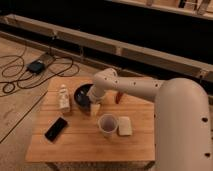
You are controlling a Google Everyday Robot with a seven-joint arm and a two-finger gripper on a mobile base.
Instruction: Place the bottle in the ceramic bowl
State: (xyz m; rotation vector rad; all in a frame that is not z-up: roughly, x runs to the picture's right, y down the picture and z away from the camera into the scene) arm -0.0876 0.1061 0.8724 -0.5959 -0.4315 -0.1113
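Hand (91, 103) wide open, gripping nothing, low over the ceramic bowl's (80, 93) right rim; bottle (63, 98) upright on the wooden surface (85, 142), just left of the bowl.

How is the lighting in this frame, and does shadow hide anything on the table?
Camera view: the light is warm and dim, and the background behind the table is nearly black. Camera view: the tabletop is evenly lit with no glare, and the bottle stands out pale against the wood. Camera view: the dark bowl contrasts with the pale gripper, so their edges are easy to separate.
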